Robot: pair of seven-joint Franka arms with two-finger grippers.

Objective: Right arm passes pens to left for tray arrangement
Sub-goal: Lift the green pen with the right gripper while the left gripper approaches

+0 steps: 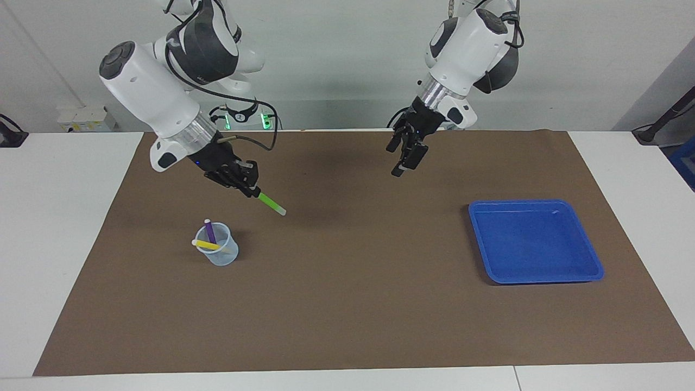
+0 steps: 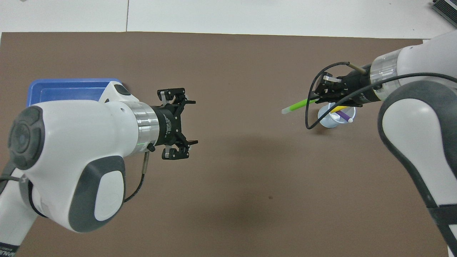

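right gripper [image 1: 251, 186] fingers clenched on green pen [image 1: 271, 204], tip aimed 4 o'clock for handover | left gripper [image 1: 404, 155] fingers spread, ready to receive | purple, yellow pens in cup [image 1: 220, 251] | tray [image 1: 535, 241] unfilled

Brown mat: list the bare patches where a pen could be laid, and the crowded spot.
The brown mat is bare between the cup and the blue tray, and all along its edge farthest from the robots. The tray itself is empty. It is crowded only at the cup, which holds the purple pen and the yellow pen.
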